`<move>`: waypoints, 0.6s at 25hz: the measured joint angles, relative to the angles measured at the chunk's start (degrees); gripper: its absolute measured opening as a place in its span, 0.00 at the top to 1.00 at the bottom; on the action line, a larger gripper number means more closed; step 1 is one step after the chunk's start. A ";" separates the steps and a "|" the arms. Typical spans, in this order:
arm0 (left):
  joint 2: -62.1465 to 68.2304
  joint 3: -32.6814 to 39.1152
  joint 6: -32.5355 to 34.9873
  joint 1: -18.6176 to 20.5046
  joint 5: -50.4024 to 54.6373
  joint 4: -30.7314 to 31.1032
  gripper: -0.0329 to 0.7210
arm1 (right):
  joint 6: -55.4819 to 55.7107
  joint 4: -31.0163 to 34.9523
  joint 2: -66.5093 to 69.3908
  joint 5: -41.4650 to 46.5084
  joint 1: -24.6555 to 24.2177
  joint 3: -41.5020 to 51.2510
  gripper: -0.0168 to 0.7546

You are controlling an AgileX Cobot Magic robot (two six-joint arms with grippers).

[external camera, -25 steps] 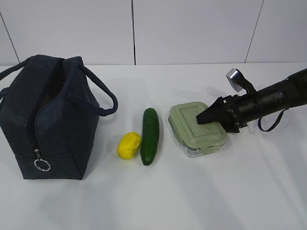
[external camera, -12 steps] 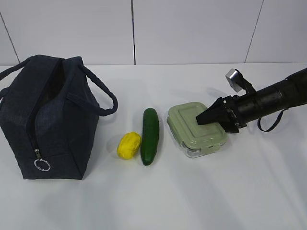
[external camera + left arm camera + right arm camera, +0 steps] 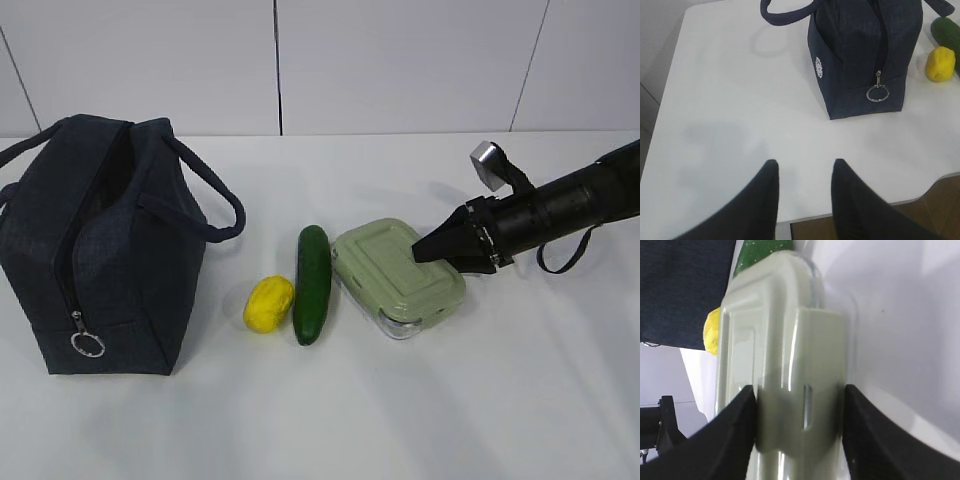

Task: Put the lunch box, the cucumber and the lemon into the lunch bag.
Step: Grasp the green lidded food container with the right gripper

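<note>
The lunch box (image 3: 395, 270), clear with a sage-green lid, lies right of centre with its right end raised. My right gripper (image 3: 425, 248) is shut on that end; in the right wrist view the black fingers (image 3: 799, 390) clamp the lid clip of the lunch box (image 3: 785, 340). The cucumber (image 3: 312, 284) lies just left of the box, and the lemon (image 3: 269, 303) left of the cucumber. The navy lunch bag (image 3: 95, 250) stands at the left, top open. My left gripper (image 3: 802, 165) is open and empty over bare table in front of the bag (image 3: 860, 45).
The bag's zipper ring pull (image 3: 875, 93) hangs on its near end, and a white logo (image 3: 818, 66) is on its side. The table's front edge (image 3: 865, 207) lies just under the left gripper. A white wall runs behind the table.
The right gripper has tilted the lunch box up at its right end and pushed it left, close against the cucumber. The cucumber, lemon and bag have not moved.
</note>
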 joint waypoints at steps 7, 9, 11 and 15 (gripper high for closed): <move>0.00 0.00 0.00 0.00 0.00 0.00 0.64 | 0.00 0.00 0.00 0.23 0.00 0.00 0.50; 0.51 0.00 0.00 0.00 0.00 0.00 0.64 | 0.00 0.00 0.00 0.23 0.00 0.00 0.50; 2.10 -0.12 0.00 0.00 0.47 -0.27 0.64 | 0.09 0.00 0.00 0.23 0.00 0.00 0.50; 9.87 -1.12 0.00 0.00 1.28 -4.51 0.66 | 0.09 0.00 0.00 0.23 0.00 0.00 0.50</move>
